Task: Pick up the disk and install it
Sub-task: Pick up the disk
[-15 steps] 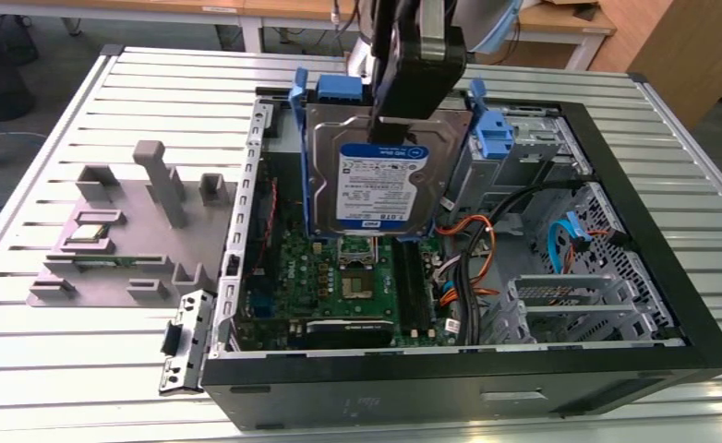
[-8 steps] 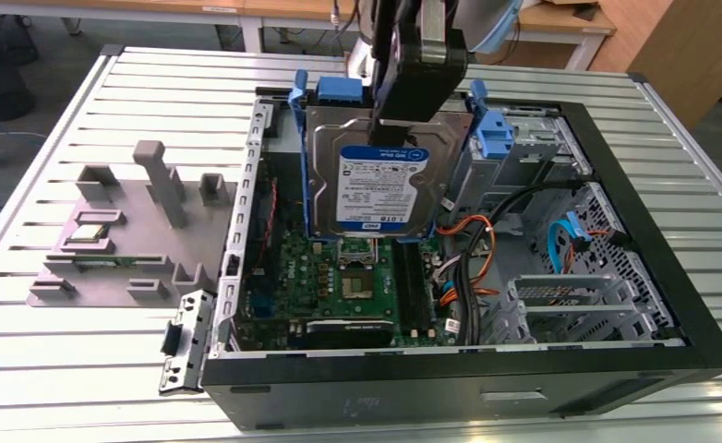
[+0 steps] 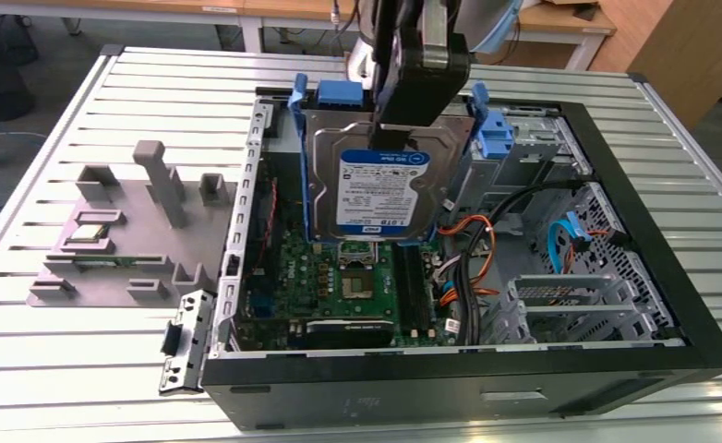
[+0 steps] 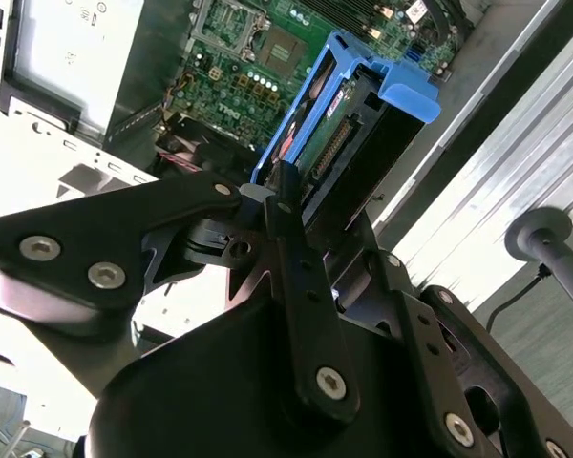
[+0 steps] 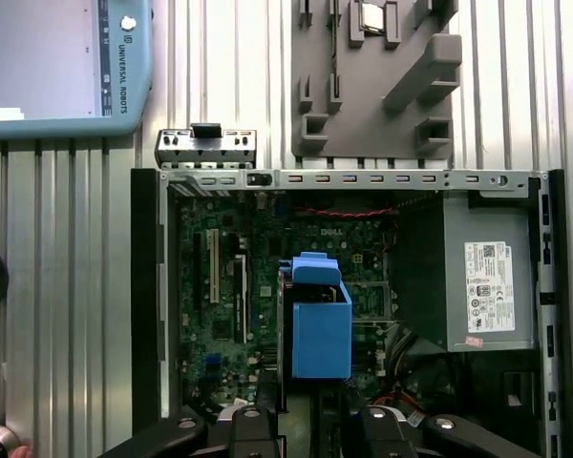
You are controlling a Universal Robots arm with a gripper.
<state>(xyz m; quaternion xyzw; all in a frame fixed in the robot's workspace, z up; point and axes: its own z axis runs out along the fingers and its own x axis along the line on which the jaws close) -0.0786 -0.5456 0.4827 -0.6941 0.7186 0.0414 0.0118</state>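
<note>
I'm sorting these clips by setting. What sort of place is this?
Probably a robotics lab or workshop: an open computer case lies on a slatted metal table, a grey parts holder beside it, and the gripper holds the disk over the case.

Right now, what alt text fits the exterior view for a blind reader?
The gripper holds the disk, a silver hard drive with a blue-and-white label, upright over the motherboard of an open computer case. The case lies on a slatted metal table, a grey fixture beside it at the exterior view's left.
</note>
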